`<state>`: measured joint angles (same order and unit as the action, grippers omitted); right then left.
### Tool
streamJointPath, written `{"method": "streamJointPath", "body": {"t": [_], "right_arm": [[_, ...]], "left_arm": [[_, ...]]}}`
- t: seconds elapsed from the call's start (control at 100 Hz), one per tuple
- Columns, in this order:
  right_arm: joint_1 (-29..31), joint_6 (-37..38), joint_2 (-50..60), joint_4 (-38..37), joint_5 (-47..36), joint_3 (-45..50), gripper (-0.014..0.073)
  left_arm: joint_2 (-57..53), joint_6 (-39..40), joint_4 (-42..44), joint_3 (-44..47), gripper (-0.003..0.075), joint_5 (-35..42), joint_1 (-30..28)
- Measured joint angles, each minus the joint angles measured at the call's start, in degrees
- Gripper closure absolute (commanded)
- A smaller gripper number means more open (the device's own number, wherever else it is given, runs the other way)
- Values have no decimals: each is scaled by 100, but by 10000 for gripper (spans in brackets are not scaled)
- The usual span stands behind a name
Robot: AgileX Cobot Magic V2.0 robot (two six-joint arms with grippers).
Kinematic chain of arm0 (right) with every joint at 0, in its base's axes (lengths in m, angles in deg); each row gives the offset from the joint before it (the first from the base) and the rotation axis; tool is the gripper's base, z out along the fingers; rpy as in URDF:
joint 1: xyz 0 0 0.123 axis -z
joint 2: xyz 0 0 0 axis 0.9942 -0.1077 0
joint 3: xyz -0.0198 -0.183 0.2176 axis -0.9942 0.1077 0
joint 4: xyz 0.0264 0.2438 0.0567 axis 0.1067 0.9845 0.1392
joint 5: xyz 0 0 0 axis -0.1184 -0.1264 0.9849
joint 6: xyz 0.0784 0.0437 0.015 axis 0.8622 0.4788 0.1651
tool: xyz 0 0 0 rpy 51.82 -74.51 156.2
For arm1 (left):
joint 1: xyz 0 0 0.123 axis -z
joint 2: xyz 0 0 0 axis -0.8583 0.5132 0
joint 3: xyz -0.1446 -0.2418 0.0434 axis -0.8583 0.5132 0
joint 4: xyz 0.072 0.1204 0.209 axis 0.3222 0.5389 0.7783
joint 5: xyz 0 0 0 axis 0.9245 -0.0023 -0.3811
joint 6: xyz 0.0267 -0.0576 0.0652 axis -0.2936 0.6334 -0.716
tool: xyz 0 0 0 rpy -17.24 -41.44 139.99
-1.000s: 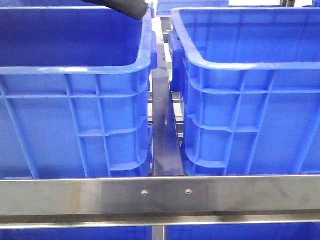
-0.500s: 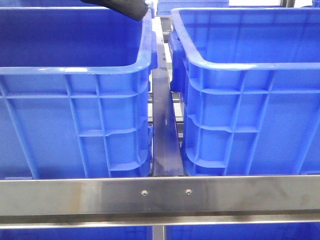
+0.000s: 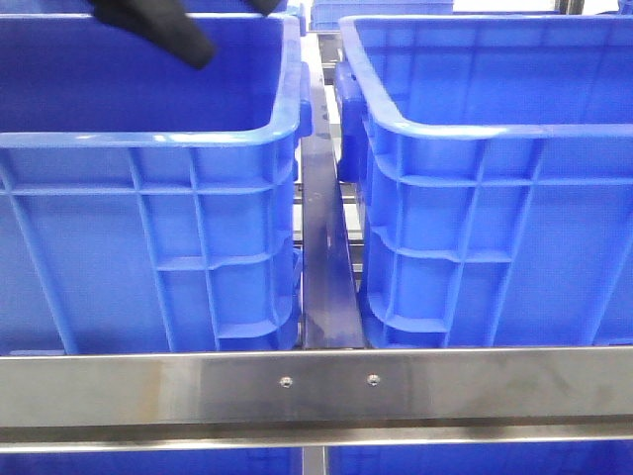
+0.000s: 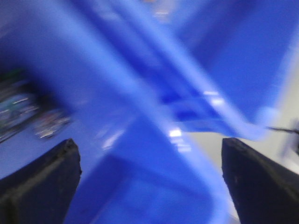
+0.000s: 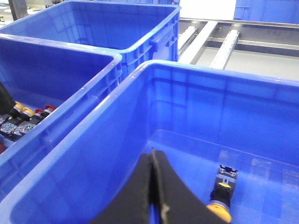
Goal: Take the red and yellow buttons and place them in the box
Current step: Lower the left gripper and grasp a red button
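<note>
1. Right wrist view: holding the right hand with its two dark fingers pressed together and nothing visibly pinched between them, low over the open mouth of the box, the nearer deep blue crate.
2. Lying on the floor of that box, just beside the closed fingertips and apart from them: one yellow button, on its side with its grey body pointing away. Judging from this, serving as the drop-off crate, with the right hand parked there out of the way.
3. Sitting in the neighbouring crate, well apart from the right hand: a small heap of buttons, a red button and yellow caps among them. Apparently serving as the supply, which explains the left arm working on that side.
4. Standing further back, a third blue crate, its contents not showing.
5. Left wrist view, heavily blurred: keeping the left hand spread wide, fingers far apart, empty, with blue crate walls and rim crossing between them and a dim cluster of parts off to one side, too smeared for telling colours.
6. Front view: hanging at the upper edge over the left crate, only a dark part of the left arm; no button showing from here, both crate walls hiding their floors.
7. Next step, as a judgement: lowering the spread hand onto a red or yellow cap in the heap.
</note>
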<state>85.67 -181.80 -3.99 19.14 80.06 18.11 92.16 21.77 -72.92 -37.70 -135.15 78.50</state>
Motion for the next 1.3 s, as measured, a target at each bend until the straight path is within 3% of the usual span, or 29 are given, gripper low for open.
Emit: {"method": "streamJointPath", "body": {"t": [0.38,0.5,1.3], "right_arm": [[0,0,0,0,0,0,711],[0,0,0,0,0,0,711],[0,0,0,-10,0,0,711]], "left_arm": [[0,2677,2640,0,134,755,-45],[65,3173,3240,-4,134,817,-45],[1422,3613,3624,-27,134,1679,-45]]}}
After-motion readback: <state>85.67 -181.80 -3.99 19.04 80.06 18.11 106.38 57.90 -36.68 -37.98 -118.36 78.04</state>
